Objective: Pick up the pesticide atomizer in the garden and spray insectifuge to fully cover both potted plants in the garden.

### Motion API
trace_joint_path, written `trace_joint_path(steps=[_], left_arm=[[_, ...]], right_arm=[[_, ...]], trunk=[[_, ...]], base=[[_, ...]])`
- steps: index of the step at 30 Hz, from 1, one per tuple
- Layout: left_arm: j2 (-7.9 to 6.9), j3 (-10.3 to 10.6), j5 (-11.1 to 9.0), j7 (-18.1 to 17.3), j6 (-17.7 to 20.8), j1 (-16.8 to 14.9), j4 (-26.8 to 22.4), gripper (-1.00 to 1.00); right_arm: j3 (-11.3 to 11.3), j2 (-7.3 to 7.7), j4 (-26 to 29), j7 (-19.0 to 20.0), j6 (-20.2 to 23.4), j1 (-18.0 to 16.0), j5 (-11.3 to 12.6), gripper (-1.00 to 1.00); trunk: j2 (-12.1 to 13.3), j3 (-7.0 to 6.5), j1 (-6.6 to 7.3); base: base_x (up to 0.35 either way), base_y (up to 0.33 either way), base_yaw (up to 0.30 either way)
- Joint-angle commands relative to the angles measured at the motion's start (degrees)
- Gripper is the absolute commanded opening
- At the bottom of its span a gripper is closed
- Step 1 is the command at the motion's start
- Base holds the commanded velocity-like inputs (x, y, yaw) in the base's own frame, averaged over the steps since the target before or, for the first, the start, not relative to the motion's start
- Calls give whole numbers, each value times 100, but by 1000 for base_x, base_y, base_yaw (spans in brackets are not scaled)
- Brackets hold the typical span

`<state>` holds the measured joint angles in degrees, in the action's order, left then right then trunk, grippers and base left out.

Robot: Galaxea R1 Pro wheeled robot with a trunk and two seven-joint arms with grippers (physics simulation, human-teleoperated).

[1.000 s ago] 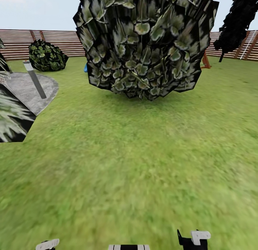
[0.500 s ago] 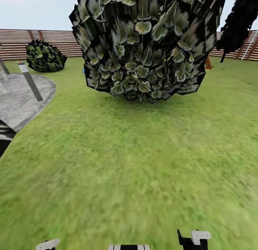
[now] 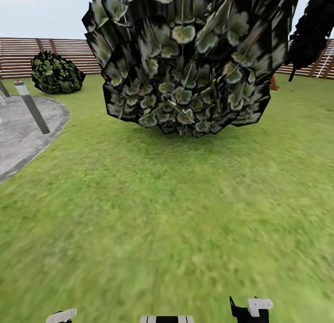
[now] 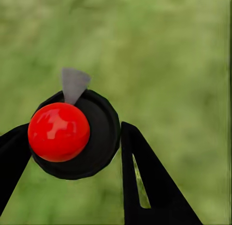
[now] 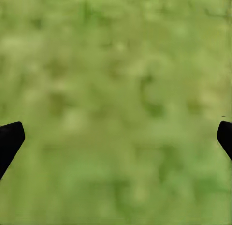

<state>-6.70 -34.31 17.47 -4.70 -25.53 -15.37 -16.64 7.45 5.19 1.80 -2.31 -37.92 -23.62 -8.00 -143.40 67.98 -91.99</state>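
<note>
The left gripper (image 4: 72, 133) is clamped on a round black body with a glossy red dome and a small grey cone at its edge. One dark finger presses each side. I take this to be the atomizer (image 4: 99, 138) seen end-on, though no label or trigger head is visible to confirm it. It is carried low over the grass, probably so it is ready to aim once a plant is within reach. The right gripper (image 5: 116, 133) has its fingers wide apart with only blurred lawn between them, so it holds nothing. It looks parked out of the way for travel. In the head view both arms sit at the lower edge, tucked close to the body, which suits driving, not spraying. The robot appears to be in transit across the lawn (image 3: 162, 212) toward the plants it has to cover. Straight ahead, a big dark bush (image 3: 185, 59) blocks both the forward path and the sightline, and I judge the base will have to steer around it. To the left lies the grey stone patio (image 3: 23, 128), with a slim dark post (image 3: 32, 107) standing on it. A smaller bush (image 3: 55, 72) sits beyond the patio against the slatted fence (image 3: 60, 54). A black tree (image 3: 315, 26) leans in at the right.
</note>
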Motion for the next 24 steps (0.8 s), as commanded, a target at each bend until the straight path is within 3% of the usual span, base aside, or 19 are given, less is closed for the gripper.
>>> trace_joint_path(steps=[1, 24], left_arm=[[2, -50, 30, -40, -17, -4, 2, -100], [2, -50, 30, -40, -17, -2, 2, -100]], right_arm=[[37, 0, -5, -24, -14, -2, -61, 100], [34, -9, 4, -9, -14, -2, -53, 100]], trunk=[[-1, 4, -2], [-1, 30, -2]], base=[[340, -130, 168], [340, -111, 265]])
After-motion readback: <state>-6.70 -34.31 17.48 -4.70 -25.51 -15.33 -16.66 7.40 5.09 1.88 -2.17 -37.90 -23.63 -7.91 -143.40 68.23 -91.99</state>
